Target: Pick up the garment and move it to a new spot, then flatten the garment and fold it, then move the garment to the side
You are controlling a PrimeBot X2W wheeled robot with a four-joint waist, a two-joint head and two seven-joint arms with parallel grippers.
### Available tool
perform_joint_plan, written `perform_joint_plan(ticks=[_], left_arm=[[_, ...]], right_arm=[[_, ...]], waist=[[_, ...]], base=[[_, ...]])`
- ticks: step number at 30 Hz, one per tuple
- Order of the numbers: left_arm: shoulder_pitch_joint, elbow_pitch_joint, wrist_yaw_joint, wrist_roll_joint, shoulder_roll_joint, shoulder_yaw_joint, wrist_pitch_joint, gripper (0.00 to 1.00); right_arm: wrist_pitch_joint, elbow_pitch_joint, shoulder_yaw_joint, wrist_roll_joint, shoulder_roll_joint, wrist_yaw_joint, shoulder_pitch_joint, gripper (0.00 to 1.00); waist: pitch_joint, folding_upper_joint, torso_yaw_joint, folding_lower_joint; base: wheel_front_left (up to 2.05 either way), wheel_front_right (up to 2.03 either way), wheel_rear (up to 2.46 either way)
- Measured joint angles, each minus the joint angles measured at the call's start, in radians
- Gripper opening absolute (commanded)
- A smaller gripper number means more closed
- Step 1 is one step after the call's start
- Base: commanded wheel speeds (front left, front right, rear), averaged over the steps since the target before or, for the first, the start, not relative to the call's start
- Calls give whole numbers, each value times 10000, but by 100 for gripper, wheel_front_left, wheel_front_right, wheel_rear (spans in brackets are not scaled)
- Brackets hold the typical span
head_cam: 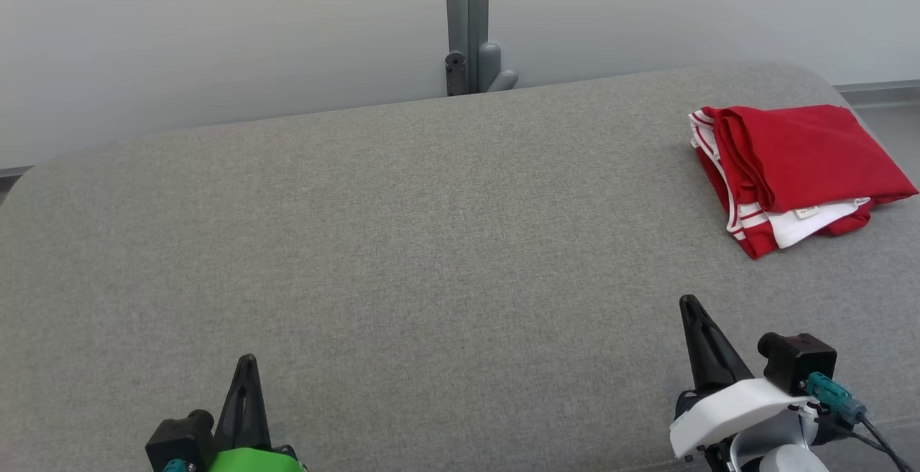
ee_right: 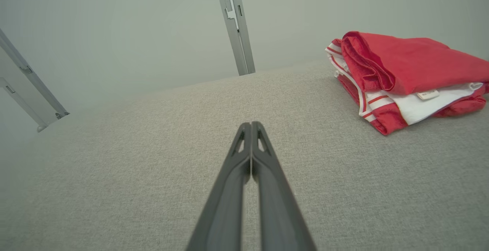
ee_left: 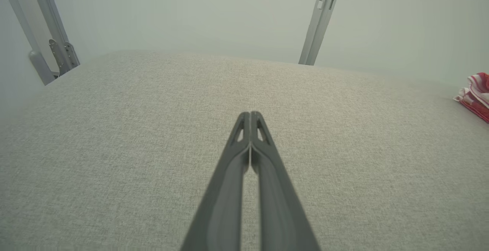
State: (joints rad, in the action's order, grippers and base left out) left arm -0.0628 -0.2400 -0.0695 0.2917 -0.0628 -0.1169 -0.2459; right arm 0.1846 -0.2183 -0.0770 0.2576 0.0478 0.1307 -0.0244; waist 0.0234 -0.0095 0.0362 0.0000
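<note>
Grey woven-upholstery bench [head_cam: 431, 242], padded, corners rounded, pale wall [head_cam: 215, 26] behind. Garment [head_cam: 798, 156]: soft red cloth with white striped trim, folded into a rough rectangle, lying at 1 o'clock from my right end effector [head_cam: 691, 304], well apart. My right and left end effector [head_cam: 248, 361] are both pinched closed, empty.

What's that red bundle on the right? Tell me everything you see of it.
The garment is soft red fabric with white panels, red-and-white striped trim and a small white label. It lies folded in a rough stack on the grey padded surface, near its far right corner. Nothing else touches it.
</note>
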Motion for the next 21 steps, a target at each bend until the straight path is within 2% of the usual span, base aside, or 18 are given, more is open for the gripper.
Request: perform_joint_plan(ticks=[21], left_arm=[[124,128,527,3538,40,535,857,0]], right_arm=[[-738,-12,364,3770,113,0,-36,0]], waist=[[-46,0,-62,0]], base=[[0,0,0]])
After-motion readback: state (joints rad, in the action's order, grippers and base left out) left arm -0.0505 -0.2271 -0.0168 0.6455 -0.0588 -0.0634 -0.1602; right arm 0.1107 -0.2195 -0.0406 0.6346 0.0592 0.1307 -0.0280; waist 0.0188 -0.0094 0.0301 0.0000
